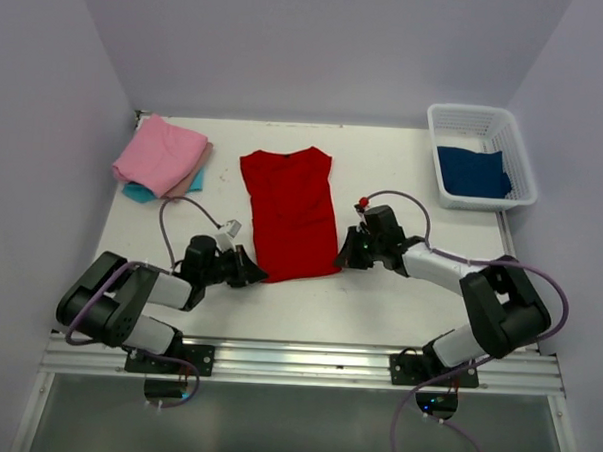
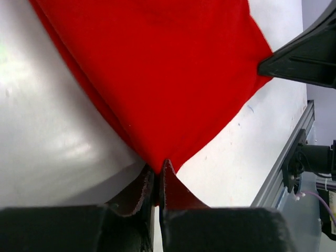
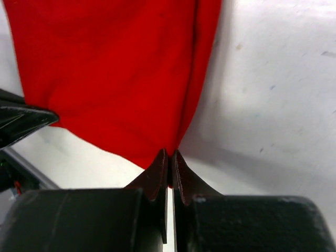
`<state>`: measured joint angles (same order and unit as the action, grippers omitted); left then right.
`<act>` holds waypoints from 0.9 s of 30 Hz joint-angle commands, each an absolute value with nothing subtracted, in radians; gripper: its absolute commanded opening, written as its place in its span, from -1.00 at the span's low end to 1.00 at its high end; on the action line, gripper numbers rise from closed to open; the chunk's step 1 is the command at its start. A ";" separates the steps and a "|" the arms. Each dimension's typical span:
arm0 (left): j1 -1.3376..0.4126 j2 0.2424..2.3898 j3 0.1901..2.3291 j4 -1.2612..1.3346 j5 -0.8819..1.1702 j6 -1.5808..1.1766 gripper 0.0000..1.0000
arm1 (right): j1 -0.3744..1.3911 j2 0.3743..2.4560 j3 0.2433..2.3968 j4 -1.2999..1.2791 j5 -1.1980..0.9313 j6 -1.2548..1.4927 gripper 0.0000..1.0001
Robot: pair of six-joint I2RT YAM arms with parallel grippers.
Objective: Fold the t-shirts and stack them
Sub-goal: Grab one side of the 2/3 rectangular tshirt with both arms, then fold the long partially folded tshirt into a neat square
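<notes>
pinching the red t-shirt point(image 1: 290, 211) at both near hem corners: left gripper point(image 2: 159, 169) was clamped shut on the left corner, right gripper point(image 3: 169, 156) on the right one. shirt lay flat mid-table point(image 1: 398, 300), folded narrow, collar at the far end. pink t-shirt point(image 1: 160, 152) lay folded far left; dark blue t-shirt point(image 1: 472, 171) sat in the white basket point(image 1: 466, 115) far right.

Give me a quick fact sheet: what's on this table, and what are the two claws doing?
red t-shirt: laid out mid-table, sleeves not showing
left gripper: shut on its near left corner
right gripper: shut on its near right corner
folded pile: pink on top, far left corner
white basket: far right, dark blue t-shirt inside
</notes>
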<state>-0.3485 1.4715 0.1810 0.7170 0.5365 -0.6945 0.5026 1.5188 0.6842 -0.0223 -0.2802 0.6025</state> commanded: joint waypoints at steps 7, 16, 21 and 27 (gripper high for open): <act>-0.417 0.892 0.115 0.195 0.459 -0.753 -1.00 | 0.636 1.234 0.617 -0.193 -0.258 0.612 -1.00; -0.451 0.551 0.250 -0.239 0.381 -0.776 -1.00 | 0.703 1.029 0.615 -0.324 -0.224 0.629 -1.00; -0.457 0.485 0.311 -0.340 0.353 -0.779 -1.00 | 0.706 0.948 0.666 -0.408 -0.204 0.612 -1.00; -0.462 0.462 0.371 -0.385 0.302 -0.756 -1.00 | 0.706 0.949 0.710 -0.425 -0.141 0.588 -1.00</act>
<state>-0.4618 0.4591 0.3172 -0.3351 0.3698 -0.7696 0.7071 0.9489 0.6533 -0.3820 -0.2195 0.6144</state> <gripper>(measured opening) 0.046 0.022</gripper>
